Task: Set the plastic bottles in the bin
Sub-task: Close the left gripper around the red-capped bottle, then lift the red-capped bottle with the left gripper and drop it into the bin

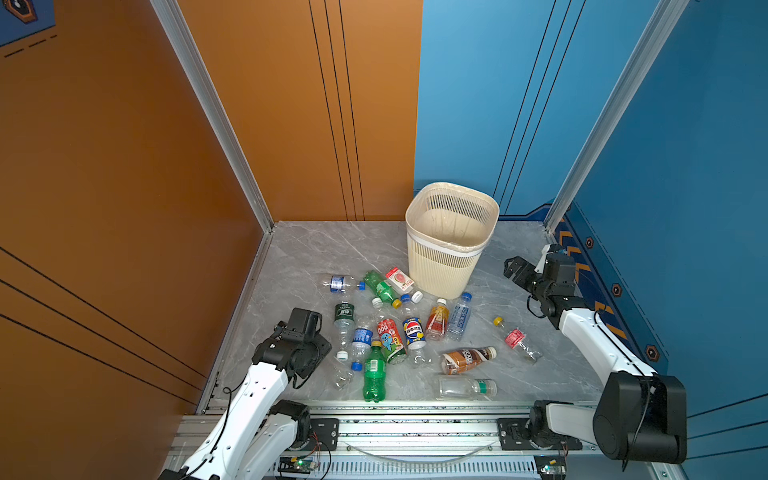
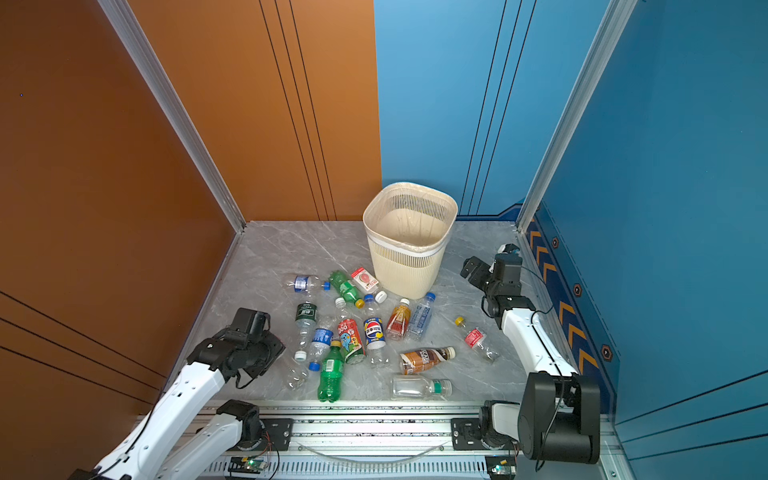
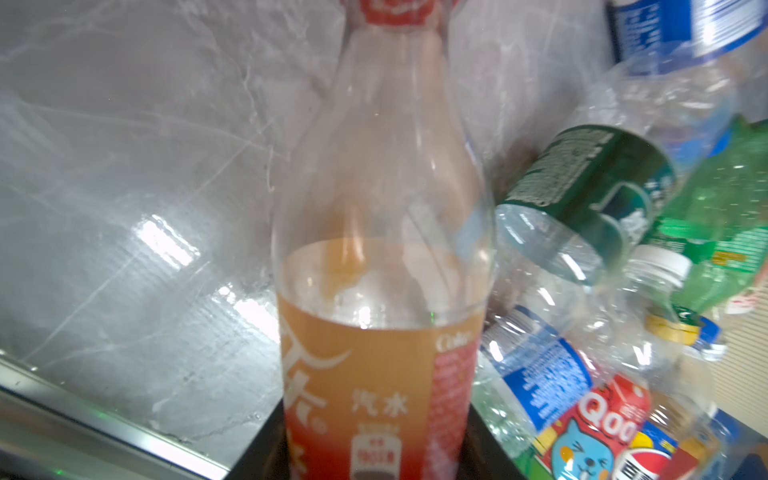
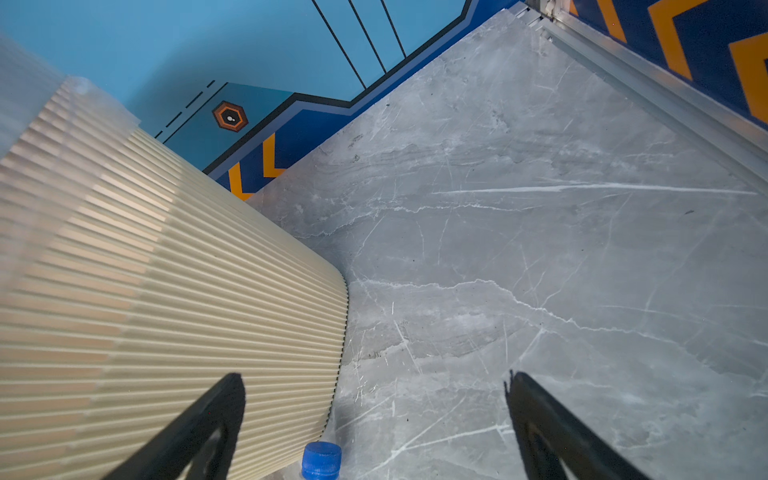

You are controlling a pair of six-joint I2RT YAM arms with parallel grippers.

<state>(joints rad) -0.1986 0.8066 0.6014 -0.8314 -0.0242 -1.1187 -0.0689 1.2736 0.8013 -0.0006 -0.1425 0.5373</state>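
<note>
Looking through the left wrist view, I see the left jaws clamped tight on the orange-label bottle (image 3: 380, 232), a clear one whose label reads "汽水". Close beside it lie a green-label bottle (image 3: 590, 183) and the red Qoo bottle (image 3: 598, 419), which has a blue cartoon cat under the "Qoo" lettering. In both top views the other bottles (image 1: 374, 374) lie scattered on the grey desk (image 1: 311, 253) in front of the bin (image 1: 440, 270), which stands upright at the back. I make out the Pepsi logo on the Pepsi bottle (image 1: 414, 331). The right jaws gape wide and hold nothing, just beside the bin's slatted wall and near a blue cap (image 4: 321, 459).
</note>
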